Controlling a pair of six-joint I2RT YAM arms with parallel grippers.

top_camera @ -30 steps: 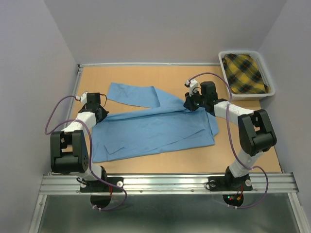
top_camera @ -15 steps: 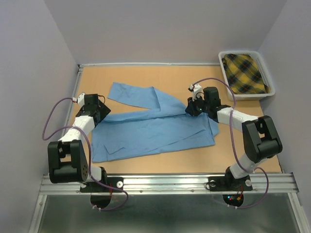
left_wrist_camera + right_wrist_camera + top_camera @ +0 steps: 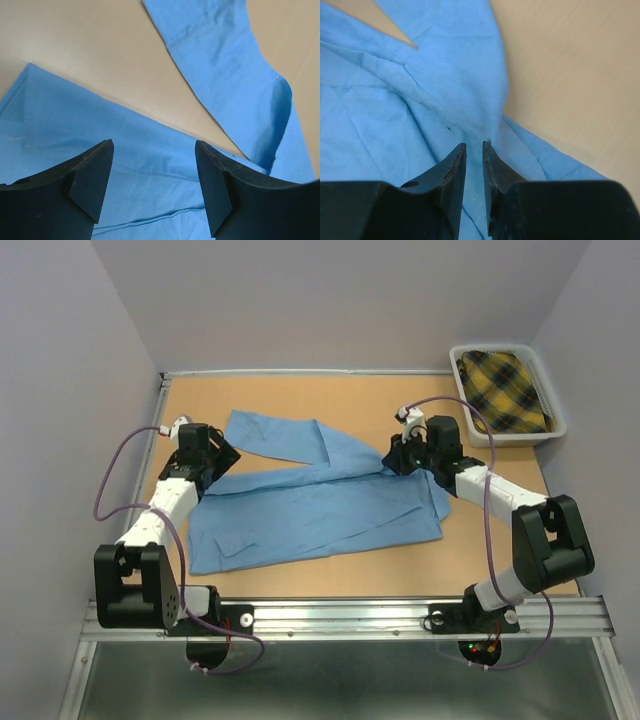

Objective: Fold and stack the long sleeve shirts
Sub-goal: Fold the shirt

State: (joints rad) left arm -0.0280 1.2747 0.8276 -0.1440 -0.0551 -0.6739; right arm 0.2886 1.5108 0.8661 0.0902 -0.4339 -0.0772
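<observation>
A light blue long sleeve shirt (image 3: 310,510) lies spread on the wooden table, one sleeve (image 3: 275,435) angled off toward the back left. My left gripper (image 3: 222,455) hovers over the shirt's left edge, jaws wide open with nothing between them (image 3: 152,145); the shirt (image 3: 60,115) and its sleeve (image 3: 225,65) lie flat below. My right gripper (image 3: 392,462) sits at the shirt's right shoulder. Its jaws stand a narrow gap apart (image 3: 474,144), with the tips at a raised fold of the shirt (image 3: 445,75).
A white basket (image 3: 520,438) at the back right corner holds a yellow plaid garment (image 3: 505,390). Bare tabletop (image 3: 500,540) lies to the right of the shirt. Grey walls close in the table on three sides.
The left gripper has let go of the shirt's left edge, opened wide and moved toward the back. The right gripper's jaws have parted a little and it has risen slightly.
</observation>
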